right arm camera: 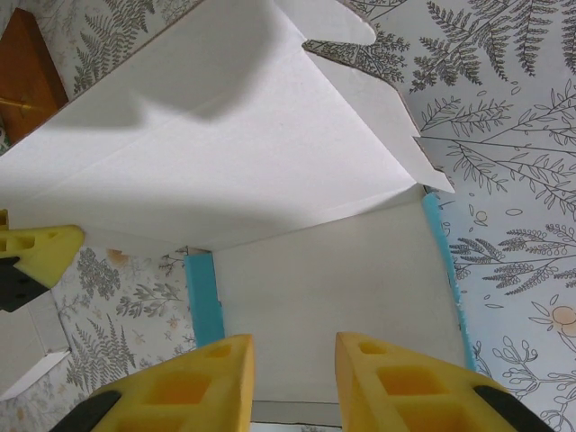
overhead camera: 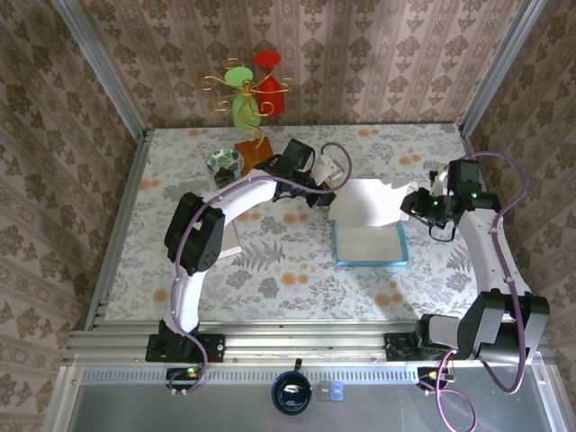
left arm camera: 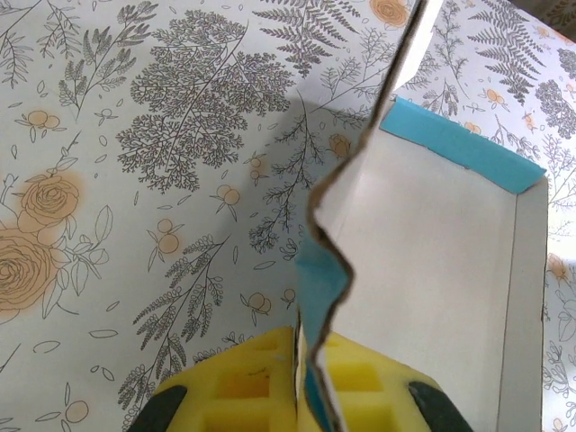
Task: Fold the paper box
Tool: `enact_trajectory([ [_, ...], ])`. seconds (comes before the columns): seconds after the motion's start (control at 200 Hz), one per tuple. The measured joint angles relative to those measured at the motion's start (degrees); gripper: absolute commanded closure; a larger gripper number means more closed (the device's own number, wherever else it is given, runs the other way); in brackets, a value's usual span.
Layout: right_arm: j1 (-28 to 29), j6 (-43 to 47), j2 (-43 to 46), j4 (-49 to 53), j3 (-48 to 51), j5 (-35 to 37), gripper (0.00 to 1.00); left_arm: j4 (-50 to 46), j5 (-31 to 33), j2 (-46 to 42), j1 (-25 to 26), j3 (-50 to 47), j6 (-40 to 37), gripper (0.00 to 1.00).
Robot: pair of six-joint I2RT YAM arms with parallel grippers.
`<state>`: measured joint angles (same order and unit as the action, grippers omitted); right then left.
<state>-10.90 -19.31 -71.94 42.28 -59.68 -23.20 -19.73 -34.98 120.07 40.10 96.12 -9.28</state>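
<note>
You have one paper box (overhead camera: 369, 236), white inside, blue outside, mid-counter (overhead camera: 270, 279). Your left tool (left arm camera: 301, 400) pinching box's wavy-edged flap. Your right tool (right arm camera: 292, 364) spread at box's opposite edge. One bowl (overhead camera: 225, 163) far left, one mug (overhead camera: 291, 392) below near rail.

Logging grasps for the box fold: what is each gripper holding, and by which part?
The left gripper pinches the paper box by its upright wavy-edged side flap. The right gripper holds nothing; its jaws stand apart over the box.
</note>
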Motion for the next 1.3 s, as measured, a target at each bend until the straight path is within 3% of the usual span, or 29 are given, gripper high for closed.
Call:
enact_trajectory([
  [0.39,0.8,5.4,0.0,0.2,-2.4,0.1,0.69,-3.0,0.0,-4.6,-1.0,-3.3,-4.8,1.0],
  [0.645,10.6,14.8,-1.7,1.3,-6.3,2.2,0.64,-8.5,-0.8,-15.2,-6.3,-12.6,-11.0,1.0],
  [0.95,12.2,19.5,-9.4,1.2,-7.0,0.0,0.6,-14.4,-0.6,-19.3,-10.6,-17.0,-17.5,1.0],
  [1.3,17.2,22.6,-15.7,1.2,-10.9,-1.5,0.61,-14.5,1.6,-19.6,-12.3,-18.8,-17.7,1.0],
])
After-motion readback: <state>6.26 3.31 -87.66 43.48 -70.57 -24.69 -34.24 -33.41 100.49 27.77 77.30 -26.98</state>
